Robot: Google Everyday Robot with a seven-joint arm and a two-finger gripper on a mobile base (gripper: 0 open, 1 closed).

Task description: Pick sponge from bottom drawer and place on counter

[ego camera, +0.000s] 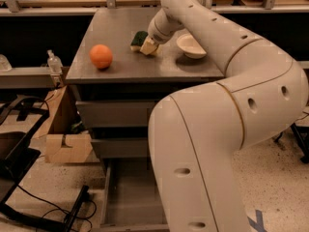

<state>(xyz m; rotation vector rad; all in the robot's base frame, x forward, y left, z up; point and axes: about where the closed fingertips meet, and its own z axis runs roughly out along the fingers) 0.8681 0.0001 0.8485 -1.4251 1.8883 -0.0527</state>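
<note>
The sponge [139,39], dark green with a yellow layer, is at the tip of my gripper [147,45] over the middle of the grey counter [116,25], at or just above its surface. The gripper is opening at the sponge, reaching in from the right with the arm arching over the cabinet. The bottom drawer [129,197] stands pulled open below, its grey tray partly hidden by my arm. The sponge sits between an orange and a bowl.
An orange [101,56] lies on the counter's left front. A white bowl [191,46] stands to the right of the gripper. Two shut drawers [113,114] are above the open one. A cardboard box [65,134], a bottle [54,62] and cables are on the left.
</note>
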